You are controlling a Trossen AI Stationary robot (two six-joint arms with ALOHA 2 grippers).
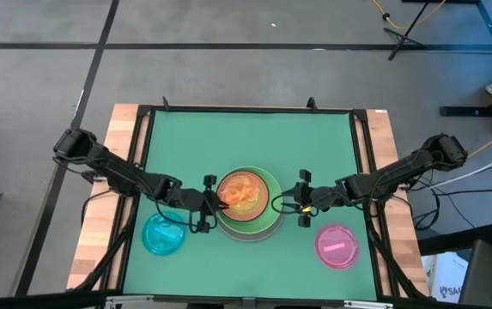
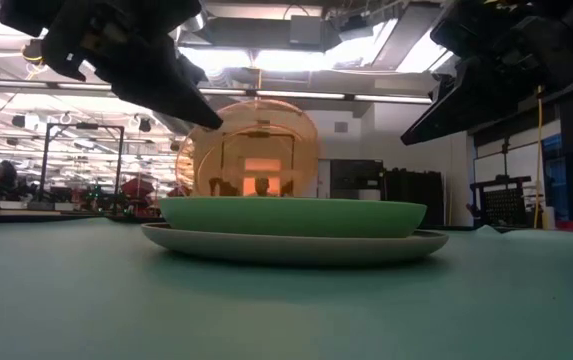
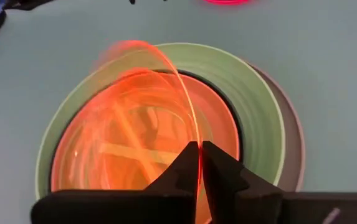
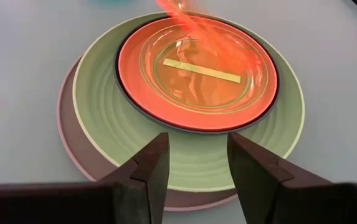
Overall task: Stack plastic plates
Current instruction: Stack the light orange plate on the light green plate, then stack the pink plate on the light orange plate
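Note:
A stack stands at the table's middle: a grey-white plate (image 1: 247, 238) at the bottom, then light green (image 4: 97, 106), dark green (image 4: 118, 74) and salmon (image 4: 142, 93) plates. A small clear green plate (image 4: 206, 71) lies in the salmon one. My left gripper (image 1: 215, 199) is shut on the small orange plate (image 2: 256, 150), which stands steeply tilted over the stack. My right gripper (image 4: 197, 155) hovers open at the stack's right edge, touching nothing. The cyan plate (image 1: 164, 234) and pink plate (image 1: 337, 246) lie flat on the mat. My left gripper pinches the orange plate's rim (image 3: 198, 155) between its two fingers, on the side of the plate toward the table's left. The fingers come from the left, slanting down. The plate is steeply tilted; the light green plate's rim hides whether its lower edge rests on the stack.
The green mat (image 1: 246, 137) is bare behind the stack, with a black frame (image 1: 254, 109) around it. The cyan plate lies near-left of the stack, under the left arm, and the pink plate lies near-right. Cables and stands are on the floor beyond the table.

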